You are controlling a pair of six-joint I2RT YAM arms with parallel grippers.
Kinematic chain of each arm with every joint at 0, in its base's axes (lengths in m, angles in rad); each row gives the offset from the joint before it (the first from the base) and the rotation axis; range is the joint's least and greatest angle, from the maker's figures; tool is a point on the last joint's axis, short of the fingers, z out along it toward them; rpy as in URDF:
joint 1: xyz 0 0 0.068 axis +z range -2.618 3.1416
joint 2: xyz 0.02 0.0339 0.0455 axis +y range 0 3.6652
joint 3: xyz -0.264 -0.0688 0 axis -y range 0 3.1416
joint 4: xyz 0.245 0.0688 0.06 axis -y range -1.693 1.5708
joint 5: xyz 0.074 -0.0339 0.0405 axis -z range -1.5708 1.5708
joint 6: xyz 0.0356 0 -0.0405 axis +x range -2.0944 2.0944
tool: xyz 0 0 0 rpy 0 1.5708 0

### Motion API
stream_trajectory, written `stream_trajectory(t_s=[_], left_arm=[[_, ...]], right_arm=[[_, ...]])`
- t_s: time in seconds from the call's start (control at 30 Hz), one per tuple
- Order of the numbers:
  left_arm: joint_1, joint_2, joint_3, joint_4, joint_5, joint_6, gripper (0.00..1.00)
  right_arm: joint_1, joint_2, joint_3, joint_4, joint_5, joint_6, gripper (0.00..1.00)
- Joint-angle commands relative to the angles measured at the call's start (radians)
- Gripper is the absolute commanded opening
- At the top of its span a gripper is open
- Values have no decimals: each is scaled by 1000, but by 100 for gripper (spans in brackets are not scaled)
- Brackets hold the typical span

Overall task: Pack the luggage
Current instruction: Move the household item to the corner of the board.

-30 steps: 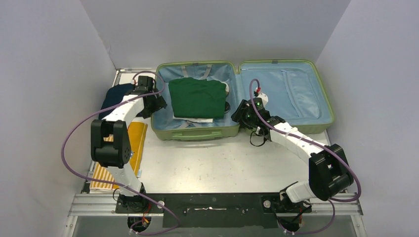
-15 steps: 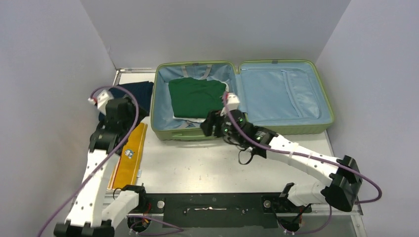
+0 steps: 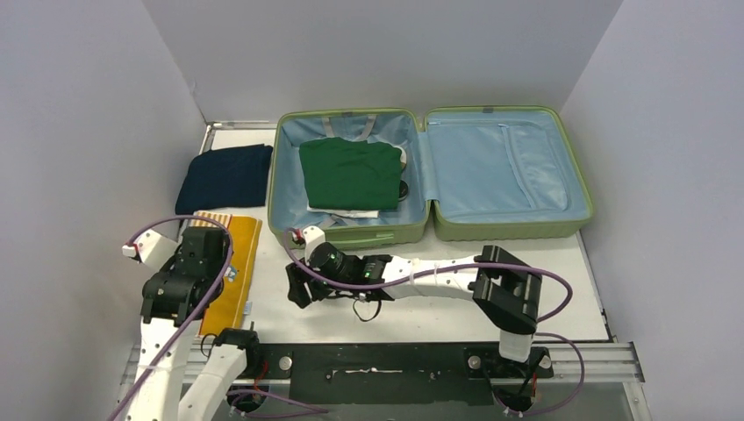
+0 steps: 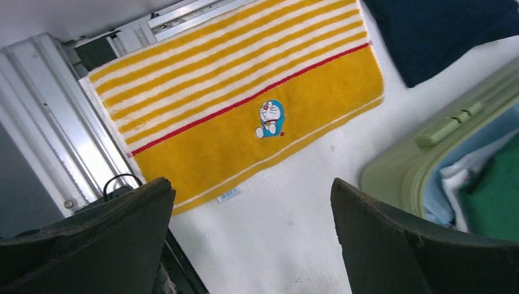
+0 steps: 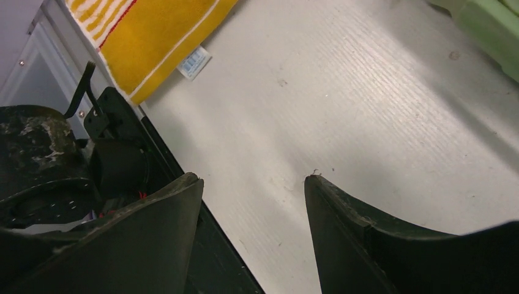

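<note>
Shirt (image 3: 349, 173) in luggage (image 3: 351, 235), towel (image 3: 242, 254) left

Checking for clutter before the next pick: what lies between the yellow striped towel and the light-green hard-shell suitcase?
Nothing: only bare white tabletop separates the yellow striped towel from the light-green hard-shell suitcase, seen clearest in the left wrist view.

- From the top view we look down from above and behind the arm bases. It is far enough back to take in the whole surface (image 3: 421, 320), with the luggage (image 3: 351, 237) in the upper middle of the frame.
- The left wrist view faces downward from fairly near, past the left tool (image 4: 250, 202) at the bottom of the frame. The yellow towel (image 4: 245, 92) fills the upper left.
- The right wrist view sits nearer the surface and looks past the right tool (image 5: 252, 184).
- We find the yellow towel and a green edge of the luggage in all three views.
</note>
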Motion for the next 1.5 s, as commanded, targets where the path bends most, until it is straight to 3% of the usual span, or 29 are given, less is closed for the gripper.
stream_trajectory(t_s=[0.0, 0.17, 0.33, 0.4, 0.53, 0.67, 0.87, 1.27, 1.47], left_arm=[[-5, 116, -14, -21, -45, -91, 97], [51, 219, -186, 102, 74, -166, 93], [226, 229, -255, 234, 100, -132, 76], [283, 296, -254, 239, 75, -145, 75], [500, 371, -310, 363, 184, -55, 71], [568, 476, -383, 466, 276, -34, 69], [492, 533, -485, 523, 404, -92, 68], [158, 262, -663, 472, 488, -397, 61], [54, 100, -684, 343, 470, -506, 61]], right_arm=[[14, -98, -16, 87, 24, 9, 62], [11, -289, -208, 94, 121, 28, 61], [14, -501, -357, 76, 180, 54, 60], [15, -579, -406, 67, 202, 69, 60], [16, -712, -469, 32, 247, 93, 59], [17, -797, -500, -20, 275, 103, 59], [15, -859, -496, -78, 312, 82, 59], [11, -795, -478, -56, 295, 76, 58], [9, -762, -492, -42, 290, 88, 58]])
